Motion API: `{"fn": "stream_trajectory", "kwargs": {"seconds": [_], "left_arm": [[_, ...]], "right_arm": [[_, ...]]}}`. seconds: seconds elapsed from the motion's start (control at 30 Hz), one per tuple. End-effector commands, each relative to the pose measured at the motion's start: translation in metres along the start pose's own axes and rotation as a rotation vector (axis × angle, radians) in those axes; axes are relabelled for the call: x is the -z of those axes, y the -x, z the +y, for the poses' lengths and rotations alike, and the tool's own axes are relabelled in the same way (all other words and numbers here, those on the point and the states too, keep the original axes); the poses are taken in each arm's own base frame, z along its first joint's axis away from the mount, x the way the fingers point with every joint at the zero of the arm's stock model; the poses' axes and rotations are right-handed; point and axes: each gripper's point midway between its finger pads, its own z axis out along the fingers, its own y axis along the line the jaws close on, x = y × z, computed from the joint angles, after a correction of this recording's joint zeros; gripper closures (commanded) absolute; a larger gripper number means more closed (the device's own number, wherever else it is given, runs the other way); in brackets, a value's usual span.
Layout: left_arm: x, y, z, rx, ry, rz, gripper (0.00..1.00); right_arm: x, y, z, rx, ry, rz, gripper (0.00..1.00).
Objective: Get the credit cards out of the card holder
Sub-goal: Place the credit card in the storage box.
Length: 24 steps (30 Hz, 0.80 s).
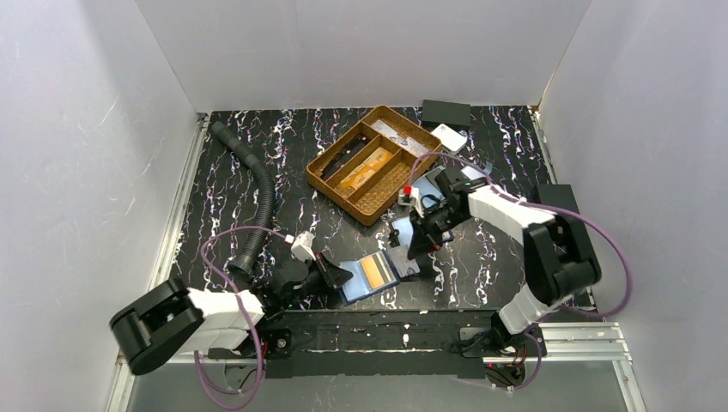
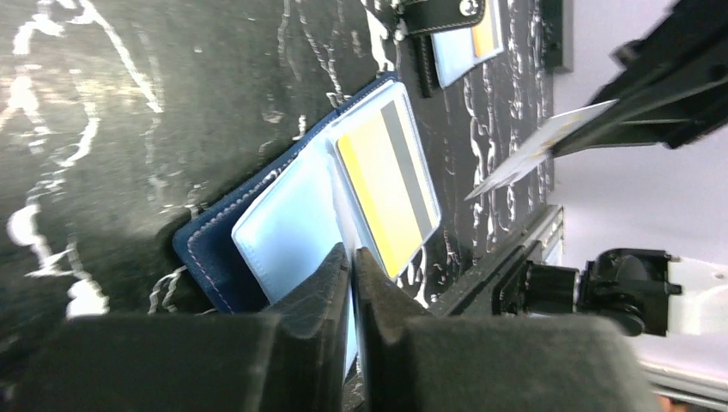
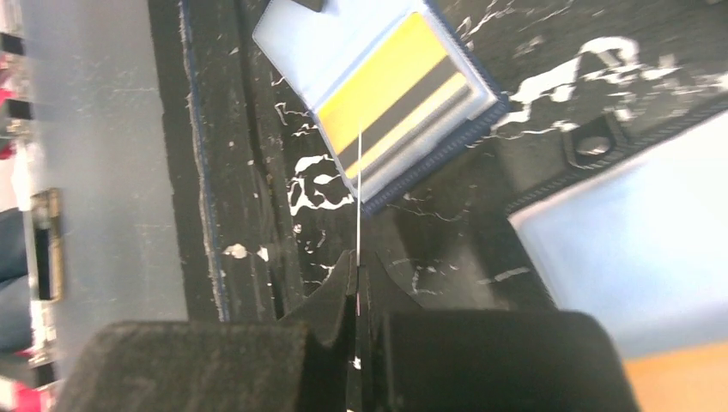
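The blue card holder [image 1: 354, 290] lies open near the table's front edge, and a yellow-orange credit card [image 1: 376, 270] with a grey stripe shows in its pocket. The left wrist view has the holder [image 2: 279, 227] and that card [image 2: 391, 184] just beyond my left gripper [image 2: 353, 253], which is nearly shut over a pale blue panel of the holder. My right gripper [image 3: 356, 257] hangs above the table, right of the holder [image 3: 343, 43], shut on a second credit card [image 3: 358, 180] seen edge-on. That card [image 2: 536, 148] looks pale in the left wrist view.
A brown wicker tray [image 1: 369, 163] with compartments stands behind the holder. A black corrugated hose [image 1: 257, 197] runs along the left. A black box [image 1: 446, 112] and a white object [image 1: 449, 136] lie at the back. Another pale blue panel [image 1: 402, 230] lies under the right gripper [image 1: 418, 249].
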Motion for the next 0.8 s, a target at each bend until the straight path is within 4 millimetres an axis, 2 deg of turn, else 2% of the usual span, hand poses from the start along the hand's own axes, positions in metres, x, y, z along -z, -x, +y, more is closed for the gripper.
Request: {"fn": "stream_trajectory", "kwargs": {"seconds": [0.0, 0.1, 0.17, 0.27, 0.33, 0.43, 0.53, 0.57, 0.63, 0.7, 0.77], "left_arm": [[0.015, 0.002, 0.045, 0.024, 0.244, -0.019, 0.84], [0.025, 0.009, 0.047, 0.000, 0.289, -0.023, 0.59], [0.032, 0.015, 0.048, -0.032, 0.318, -0.032, 0.47], [0.050, 0.030, 0.054, -0.067, 0.416, -0.071, 0.26], [0.060, 0.044, 0.048, -0.110, 0.429, -0.101, 0.15], [0.068, 0.060, 0.025, -0.198, 0.336, -0.141, 0.02], [0.074, 0.079, -0.010, -0.312, 0.199, -0.196, 0.02], [0.082, 0.098, -0.034, -0.336, 0.146, -0.261, 0.02], [0.092, 0.121, -0.052, -0.364, 0.174, -0.306, 0.02], [0.098, 0.129, -0.062, -0.387, 0.240, -0.263, 0.02], [0.105, 0.136, -0.064, -0.419, 0.316, -0.225, 0.02]], "right_arm": [[0.031, 0.014, -0.002, 0.134, -0.120, -0.069, 0.99], [0.045, 0.022, -0.002, 0.181, -0.187, -0.093, 0.99], [0.054, 0.030, -0.003, 0.207, -0.238, -0.093, 0.99], [0.076, 0.052, -0.009, 0.258, -0.339, -0.078, 0.99], [0.096, 0.078, -0.012, 0.299, -0.395, -0.085, 0.99], [0.112, 0.103, -0.016, 0.309, -0.420, -0.086, 0.99], [0.128, 0.128, -0.026, 0.312, -0.443, -0.081, 0.99], [0.138, 0.144, -0.035, 0.301, -0.454, -0.098, 0.99], [0.153, 0.173, -0.051, 0.280, -0.511, -0.159, 0.99], [0.168, 0.212, -0.065, 0.282, -0.591, -0.294, 0.99], [0.173, 0.246, -0.069, 0.266, -0.586, -0.443, 0.99]]}}
